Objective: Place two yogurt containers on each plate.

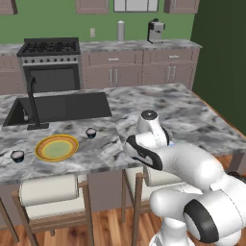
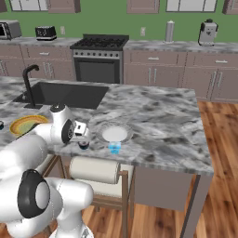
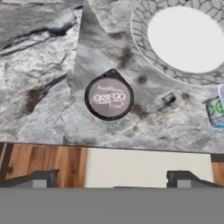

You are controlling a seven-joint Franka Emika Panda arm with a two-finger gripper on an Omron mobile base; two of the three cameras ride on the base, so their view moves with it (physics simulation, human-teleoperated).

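A yogurt container [image 3: 109, 98], a dark round cup with a pale lid, stands on the marble counter near its front edge. My gripper [image 3: 113, 179] hovers just above it, open, with nothing between its fingers. In the right base view the gripper [image 2: 82, 138] hangs over that cup [image 2: 83, 145], left of the white-grey plate [image 2: 115, 134]. That plate [image 3: 186, 41] has nothing on it. The yellow-orange plate [image 1: 56, 147] lies further left with nothing on it. One yogurt container [image 1: 91, 132] stands beside it on the right and another [image 1: 17, 155] on the left.
A small light-blue translucent object [image 2: 114, 148] sits in front of the white-grey plate, close to the counter edge. A black sink [image 1: 57, 108] with a faucet [image 1: 32, 103] lies behind the yellow-orange plate. Padded stools [image 2: 95, 169] stand under the counter's front edge.
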